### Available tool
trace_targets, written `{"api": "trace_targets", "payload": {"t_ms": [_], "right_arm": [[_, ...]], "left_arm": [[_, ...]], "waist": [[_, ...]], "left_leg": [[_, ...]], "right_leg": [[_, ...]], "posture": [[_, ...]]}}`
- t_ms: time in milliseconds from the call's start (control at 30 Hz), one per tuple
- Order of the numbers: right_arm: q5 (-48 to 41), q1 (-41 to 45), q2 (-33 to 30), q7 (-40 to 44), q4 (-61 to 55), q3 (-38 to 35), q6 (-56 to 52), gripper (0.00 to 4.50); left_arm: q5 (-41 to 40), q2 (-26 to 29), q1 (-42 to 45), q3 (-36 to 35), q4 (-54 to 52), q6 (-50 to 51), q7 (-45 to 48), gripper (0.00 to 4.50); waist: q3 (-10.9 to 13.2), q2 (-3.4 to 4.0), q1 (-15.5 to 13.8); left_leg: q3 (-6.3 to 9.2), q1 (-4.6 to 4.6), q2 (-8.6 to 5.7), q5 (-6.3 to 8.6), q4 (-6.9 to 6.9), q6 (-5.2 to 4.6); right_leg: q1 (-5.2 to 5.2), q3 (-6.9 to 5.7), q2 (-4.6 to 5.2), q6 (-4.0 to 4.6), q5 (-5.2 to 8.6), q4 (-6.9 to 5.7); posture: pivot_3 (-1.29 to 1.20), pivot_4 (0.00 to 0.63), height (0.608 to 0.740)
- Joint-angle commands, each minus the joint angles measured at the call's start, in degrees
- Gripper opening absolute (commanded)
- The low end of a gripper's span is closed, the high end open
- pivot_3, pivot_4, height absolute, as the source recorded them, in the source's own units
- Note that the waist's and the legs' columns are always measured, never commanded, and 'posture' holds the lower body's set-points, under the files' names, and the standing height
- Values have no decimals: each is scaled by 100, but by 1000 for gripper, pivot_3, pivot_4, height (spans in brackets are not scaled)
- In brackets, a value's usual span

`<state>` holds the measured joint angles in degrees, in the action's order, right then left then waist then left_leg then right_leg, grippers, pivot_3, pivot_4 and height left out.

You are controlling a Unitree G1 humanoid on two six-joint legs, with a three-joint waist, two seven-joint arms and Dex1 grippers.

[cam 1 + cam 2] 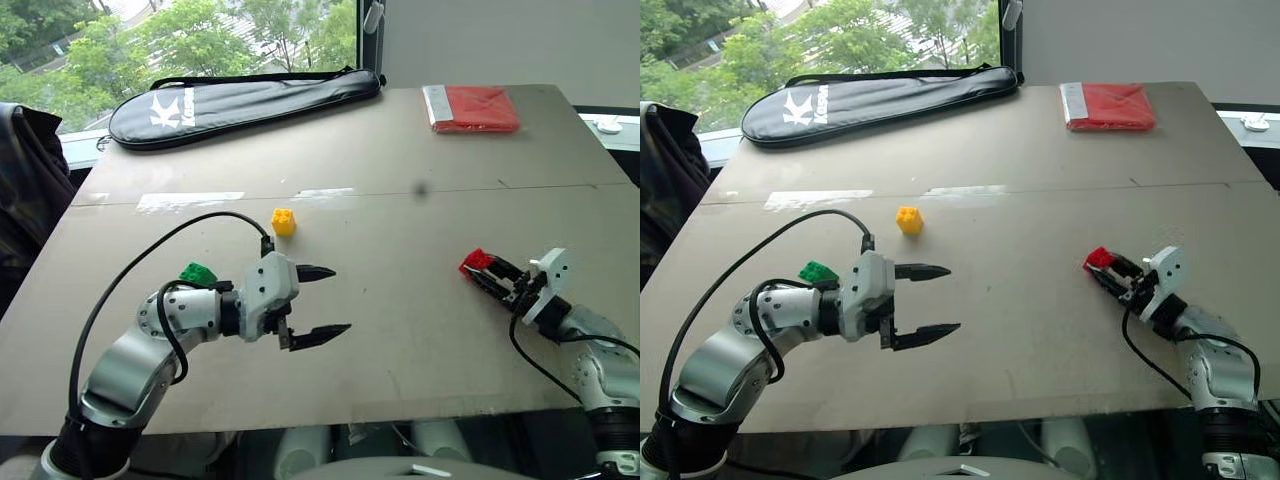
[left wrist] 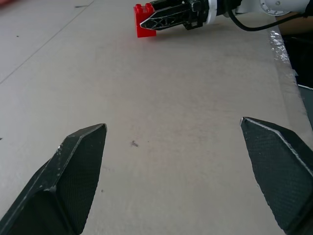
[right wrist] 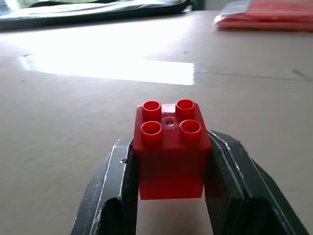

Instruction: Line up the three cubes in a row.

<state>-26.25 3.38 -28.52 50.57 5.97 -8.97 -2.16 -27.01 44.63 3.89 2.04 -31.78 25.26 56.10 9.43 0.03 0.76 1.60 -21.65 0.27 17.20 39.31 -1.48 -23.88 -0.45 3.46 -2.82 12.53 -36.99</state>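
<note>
Tabletop (image 1: pixel 400 330); red cube (image 3: pixel 170 147) studs-up between right end effector (image 3: pixel 171 166) fingers.

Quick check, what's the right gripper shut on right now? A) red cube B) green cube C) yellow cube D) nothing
A: in the right wrist view the red cube sits clamped between the two black fingers of the right gripper, studs up, while the yellow cube and the green cube lie free on the table.

Three cubes (yellow (image 1: pixel 284 222), green (image 1: pixel 198 273), red (image 1: pixel 476 262)), one racket bag (image 1: pixel 240 102), one red packet (image 1: pixel 473 108).
</note>
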Motion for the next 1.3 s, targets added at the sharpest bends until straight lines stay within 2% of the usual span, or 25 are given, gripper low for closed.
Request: {"api": "trace_targets", "payload": {"t_ms": [33,200,333,667,1033,1233,1300], "right_arm": [[-258,207,-387,1618,327,116,469,1277],[-93,1042,-610,3532,1993,287,1672,1277],[43,1757,-553,4095,2969,415,2043,1277],[-542,2749,-1297,4193,3265,2270,2384,1277],[-939,3445,-1312,4193,3919,3242,2716,1277],[-1017,3698,-1290,4193,4168,3536,2694,1277],[-1017,3734,-1303,4193,4230,3616,2660,2351]], "left_arm": [[56,111,84,-86,191,-407,326,4500],[289,61,293,221,747,-957,797,4500],[531,-86,235,418,1058,-1384,892,4500],[679,-213,-152,424,1175,-1948,910,4500],[438,-200,-163,195,765,-1636,665,4500],[420,-240,-75,93,758,-1545,522,4500],[373,-269,-37,73,750,-1517,482,4500]], "waist": [[1,-1,4],[9,-11,4],[13,-11,8],[19,-8,-10],[23,-12,-8],[25,-11,-9],[25,-12,-10]], "left_leg": [[-4,4,0,0,0,0],[-8,16,-6,-1,5,0],[-17,28,-1,-1,2,0],[-17,22,6,-1,-2,1],[-13,21,4,-1,0,0],[-12,19,4,-1,0,0],[-11,18,4,-1,0,1]], "right_leg": [[0,2,0,9,5,0],[12,2,-6,15,8,-3],[17,12,-10,2,-4,-2],[13,12,10,5,-4,1],[13,7,13,4,-6,0],[13,5,13,4,-6,1],[13,5,13,4,-6,1]], "posture": [[0,150,707],[0,150,707],[0,150,707],[0,150,707],[0,150,707],[0,150,707],[0,150,707]]}}
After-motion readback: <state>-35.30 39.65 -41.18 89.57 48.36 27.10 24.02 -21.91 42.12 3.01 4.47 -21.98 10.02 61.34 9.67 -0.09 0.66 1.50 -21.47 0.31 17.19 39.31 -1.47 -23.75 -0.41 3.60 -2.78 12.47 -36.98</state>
